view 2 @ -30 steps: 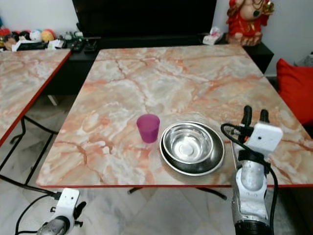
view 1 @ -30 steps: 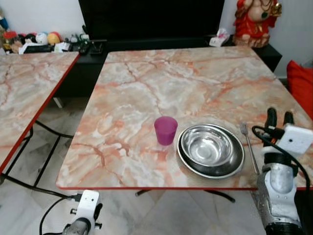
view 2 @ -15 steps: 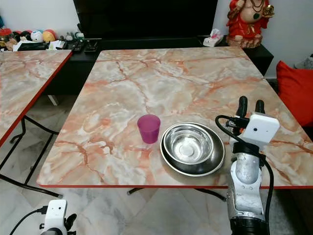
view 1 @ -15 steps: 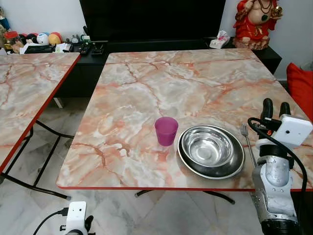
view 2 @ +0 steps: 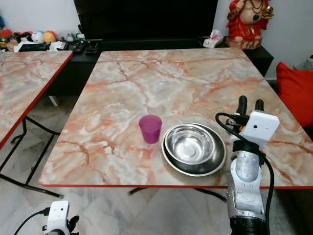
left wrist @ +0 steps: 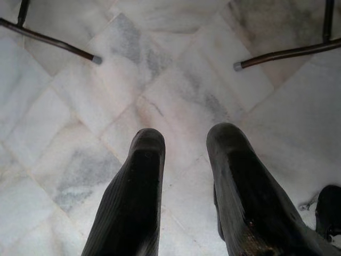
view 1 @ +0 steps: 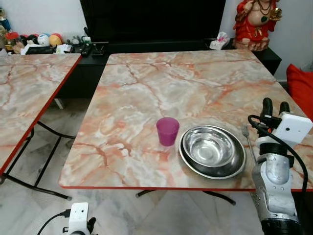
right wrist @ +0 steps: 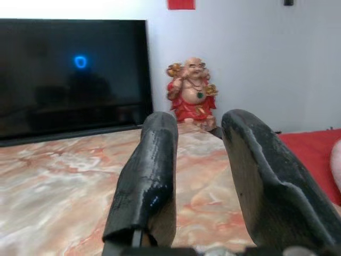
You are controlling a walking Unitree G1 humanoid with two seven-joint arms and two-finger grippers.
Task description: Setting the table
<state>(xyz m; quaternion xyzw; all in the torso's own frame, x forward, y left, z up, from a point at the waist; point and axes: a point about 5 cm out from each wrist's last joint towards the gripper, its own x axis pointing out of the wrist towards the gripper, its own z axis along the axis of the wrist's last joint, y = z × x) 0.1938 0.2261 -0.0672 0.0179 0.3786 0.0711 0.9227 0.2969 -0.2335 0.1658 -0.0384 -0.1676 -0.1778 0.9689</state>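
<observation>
Marble-patterned surface (view 2: 146, 88) with red edging, carrying a purple cup (view 2: 149, 129) just beside a steel bowl nested in a steel plate (view 2: 194, 148), both near the front edge. Right pincer (view 2: 248, 104) raised at the surface's right side, fingers pointing up and slightly parted, holding nothing. Second matching surface (view 2: 24, 83) to the left; red figurine (view 2: 247, 22) and dark screen (view 2: 146, 19) behind.

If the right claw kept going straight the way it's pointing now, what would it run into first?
Probably nothing nearby: the right claw points level over the marble table toward the red figurine at the far end. That looks like the first thing, though depth is unclear.
</observation>
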